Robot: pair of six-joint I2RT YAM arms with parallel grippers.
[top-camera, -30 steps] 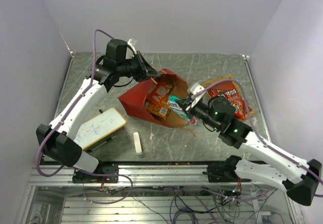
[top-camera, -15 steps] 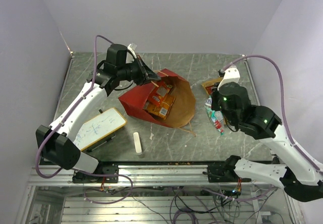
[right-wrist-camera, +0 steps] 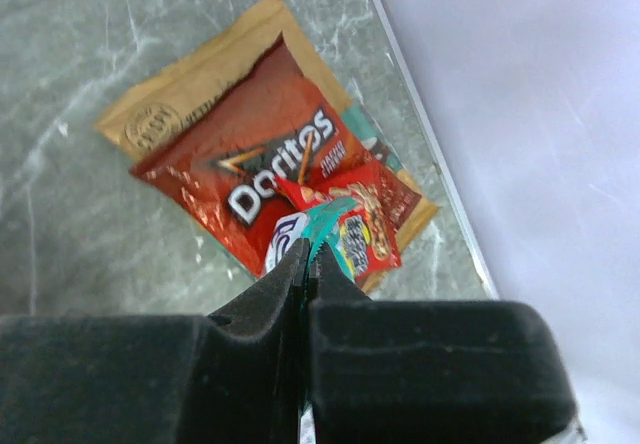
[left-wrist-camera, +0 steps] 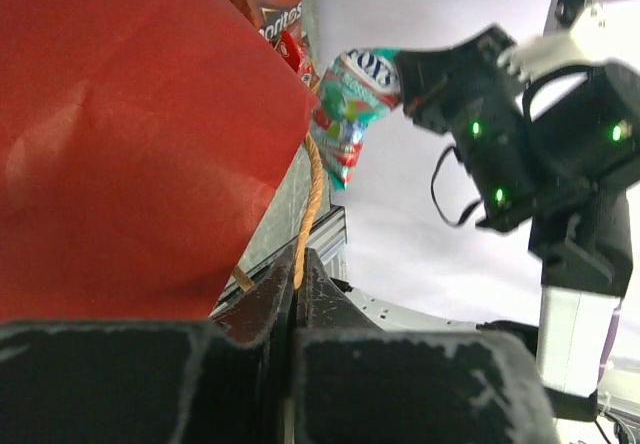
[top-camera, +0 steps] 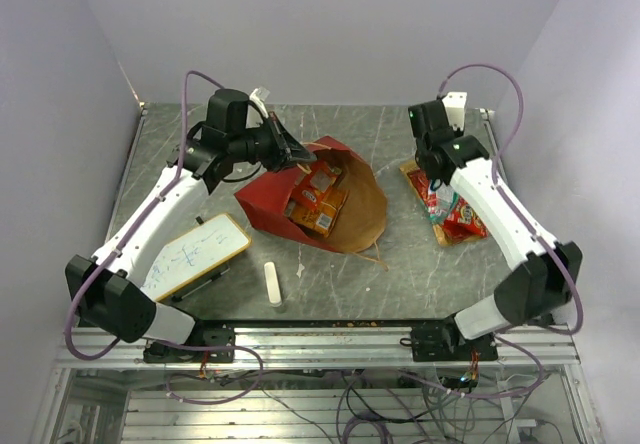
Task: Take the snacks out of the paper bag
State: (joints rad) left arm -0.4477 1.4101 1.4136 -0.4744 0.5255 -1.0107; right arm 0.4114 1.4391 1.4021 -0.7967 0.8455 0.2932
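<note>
The paper bag (top-camera: 268,202) lies on its side, red outside, its brown mouth (top-camera: 362,209) facing right. Orange snacks (top-camera: 320,199) lie inside it. My left gripper (top-camera: 293,153) is shut on the bag's tan handle (left-wrist-camera: 312,189), with the red wall (left-wrist-camera: 130,134) beside it. My right gripper (top-camera: 432,176) is shut on the edge of a teal packet (right-wrist-camera: 345,234), which hangs over a pile of snacks at the right: a red Doritos packet (right-wrist-camera: 255,174) on a tan packet (right-wrist-camera: 190,94). The left wrist view also shows the teal packet (left-wrist-camera: 350,104) hanging in the air.
A white whiteboard (top-camera: 195,252) lies at the front left, with a small white eraser bar (top-camera: 271,284) in front of the bag. The table's right edge (top-camera: 497,154) and the side wall run close to the snack pile (top-camera: 455,214).
My right arm has swung from the bag's mouth to the back right, carrying the teal packet over the snack pile. The left gripper has kept its hold on the handle.
</note>
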